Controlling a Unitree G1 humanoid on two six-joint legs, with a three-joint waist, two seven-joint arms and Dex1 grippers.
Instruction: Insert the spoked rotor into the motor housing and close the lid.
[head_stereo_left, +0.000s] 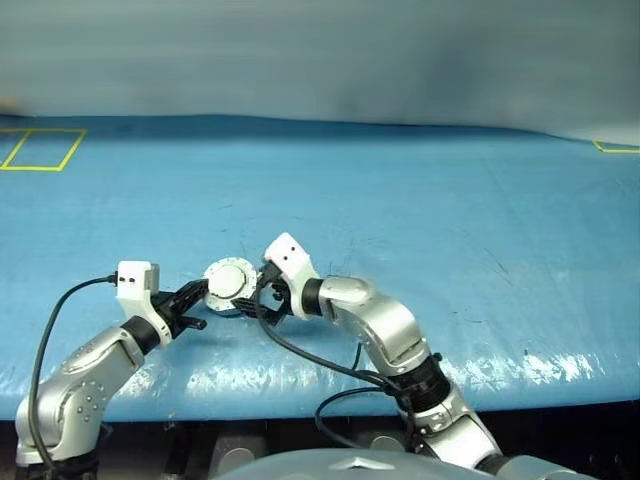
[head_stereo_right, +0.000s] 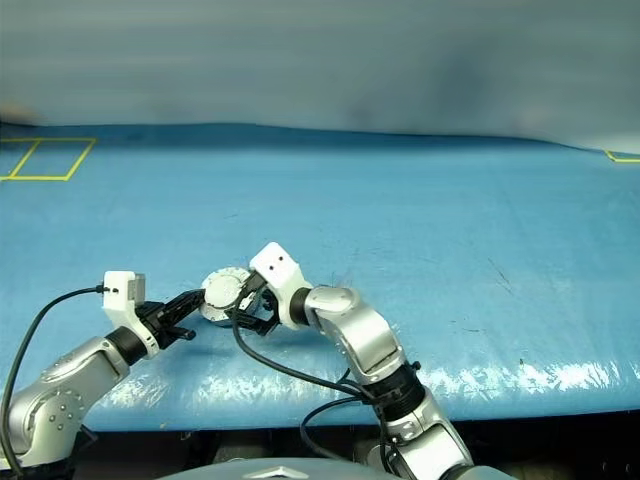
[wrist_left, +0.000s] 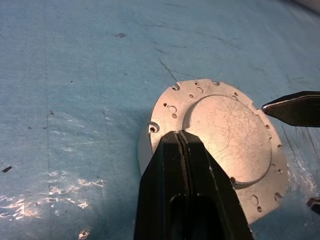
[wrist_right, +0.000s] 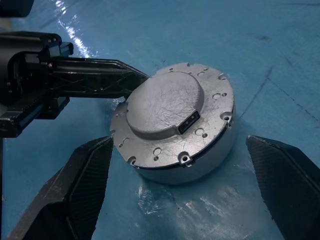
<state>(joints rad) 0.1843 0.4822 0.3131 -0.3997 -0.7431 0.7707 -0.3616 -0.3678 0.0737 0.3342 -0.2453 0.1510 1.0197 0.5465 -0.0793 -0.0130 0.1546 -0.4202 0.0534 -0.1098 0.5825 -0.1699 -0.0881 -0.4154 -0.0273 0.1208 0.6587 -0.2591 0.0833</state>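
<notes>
The motor housing (wrist_right: 205, 165) sits on the blue table near its front edge. The lid (wrist_right: 162, 107) lies shut flat on top, plain grey side up, with a raised centre circle and a small connector slot. My left gripper (wrist_left: 179, 134) is shut, and its tips rest on the lid's rim (head_stereo_left: 207, 291). My right gripper (head_stereo_left: 262, 293) is open, with one of its fingers (wrist_right: 82, 182) on either side of the housing and not touching it. The spoked rotor is hidden.
The blue mat (head_stereo_left: 400, 220) stretches wide behind the housing. Yellow tape marks lie at the far left (head_stereo_left: 40, 150) and far right (head_stereo_left: 615, 147). The table's front edge (head_stereo_left: 300, 400) runs just below both arms. Black cables hang from the wrists.
</notes>
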